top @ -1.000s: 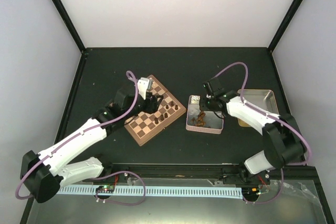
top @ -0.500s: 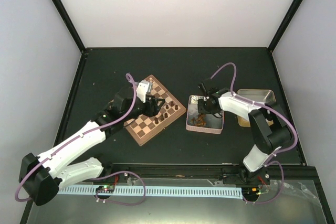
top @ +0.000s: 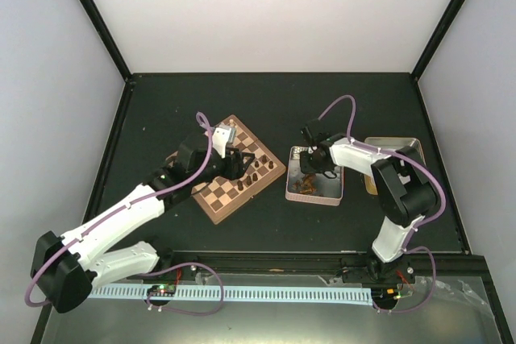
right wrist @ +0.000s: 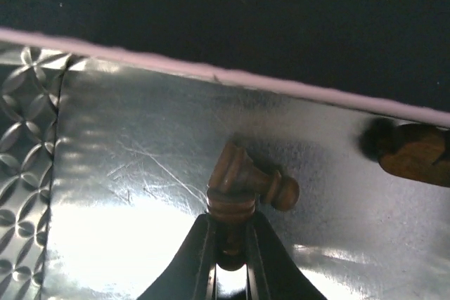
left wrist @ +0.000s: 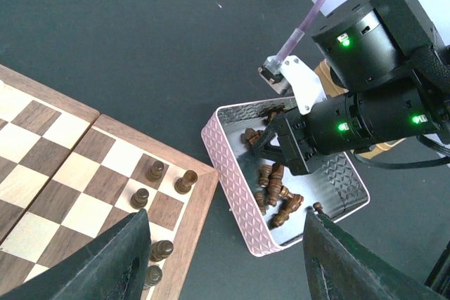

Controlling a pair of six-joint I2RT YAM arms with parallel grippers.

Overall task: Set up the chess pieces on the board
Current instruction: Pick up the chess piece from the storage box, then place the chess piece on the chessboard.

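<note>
right gripper [right wrist: 230, 247] low in the tin [left wrist: 228, 166], clamped on a dark piece [right wrist: 242, 186] lying at its fingertips. left gripper [left wrist: 226, 217] spread, empty, over the board [left wrist: 202, 198] edge. few chess pieces [left wrist: 156, 170] stand below it; loose pieces [left wrist: 278, 187] heaped in tin. mostly undone.

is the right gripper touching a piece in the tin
Touching: right wrist view shows the right gripper pinching a dark chess piece inside the tin.
</note>
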